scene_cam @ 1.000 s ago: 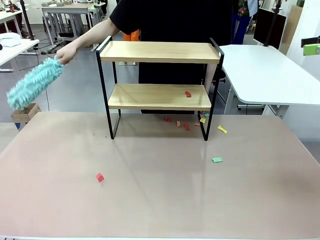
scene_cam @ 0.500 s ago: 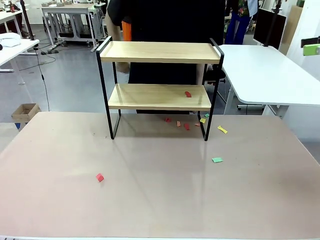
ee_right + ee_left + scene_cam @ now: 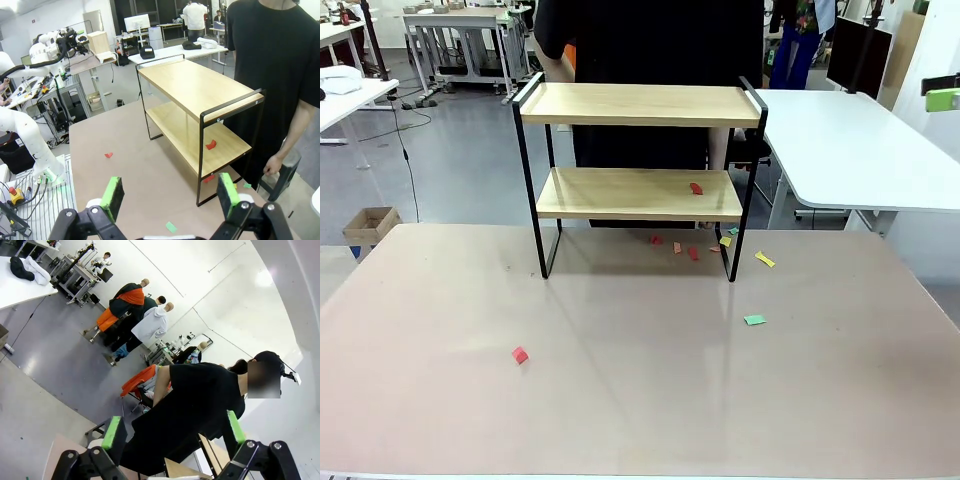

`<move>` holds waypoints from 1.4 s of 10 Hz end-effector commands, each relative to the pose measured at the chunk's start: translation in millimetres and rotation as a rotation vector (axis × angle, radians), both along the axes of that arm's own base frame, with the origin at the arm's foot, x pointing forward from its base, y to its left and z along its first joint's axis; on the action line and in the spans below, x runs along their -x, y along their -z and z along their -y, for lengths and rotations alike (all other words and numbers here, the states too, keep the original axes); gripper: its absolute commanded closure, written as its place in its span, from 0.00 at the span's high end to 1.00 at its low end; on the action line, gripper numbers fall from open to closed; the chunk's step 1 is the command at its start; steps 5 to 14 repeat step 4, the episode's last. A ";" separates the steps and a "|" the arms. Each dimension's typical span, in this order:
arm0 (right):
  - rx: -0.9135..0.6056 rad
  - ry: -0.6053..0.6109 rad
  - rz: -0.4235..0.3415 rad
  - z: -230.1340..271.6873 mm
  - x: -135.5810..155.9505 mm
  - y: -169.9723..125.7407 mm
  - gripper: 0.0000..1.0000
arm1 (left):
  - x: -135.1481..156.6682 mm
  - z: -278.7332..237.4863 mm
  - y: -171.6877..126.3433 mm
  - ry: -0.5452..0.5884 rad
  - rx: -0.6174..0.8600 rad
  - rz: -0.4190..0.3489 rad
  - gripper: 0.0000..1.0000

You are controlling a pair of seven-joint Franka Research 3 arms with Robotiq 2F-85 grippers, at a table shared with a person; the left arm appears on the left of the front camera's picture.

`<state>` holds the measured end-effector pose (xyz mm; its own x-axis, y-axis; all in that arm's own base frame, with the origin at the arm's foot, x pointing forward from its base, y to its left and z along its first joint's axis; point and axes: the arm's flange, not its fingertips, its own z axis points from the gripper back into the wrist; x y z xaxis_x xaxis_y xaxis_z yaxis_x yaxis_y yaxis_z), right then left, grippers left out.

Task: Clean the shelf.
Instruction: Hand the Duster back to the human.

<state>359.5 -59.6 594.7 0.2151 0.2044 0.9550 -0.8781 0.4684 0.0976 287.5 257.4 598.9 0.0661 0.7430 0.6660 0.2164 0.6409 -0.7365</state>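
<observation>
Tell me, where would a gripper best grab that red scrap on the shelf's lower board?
Probably from the open front, fingers either side of the red scrap: it lies flat-ish near the lower board's right end, and the top board blocks coming straight down.

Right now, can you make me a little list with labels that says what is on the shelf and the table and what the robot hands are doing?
shelf: two-tier rack of light wooden boards in a black metal frame, standing on the table
lower board: one red paper scrap
top board: bare
table: beige tabletop with red, yellow and green scraps, mostly by the rack's right legs
person: in black, behind the rack
left gripper: open, holding nothing
right gripper: open, holding nothing
</observation>
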 end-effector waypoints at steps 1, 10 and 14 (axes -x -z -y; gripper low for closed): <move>0.009 -0.012 0.013 0.7 -1.2 -1.3 1.00 | 3.1 1.1 1.2 -0.009 0.005 0.005 1.00; 0.009 -0.012 0.013 0.7 -1.2 -1.3 1.00 | 3.1 1.1 1.2 -0.009 0.005 0.005 1.00; 0.009 -0.012 0.013 0.7 -1.2 -1.3 1.00 | 3.1 1.1 1.2 -0.009 0.005 0.005 1.00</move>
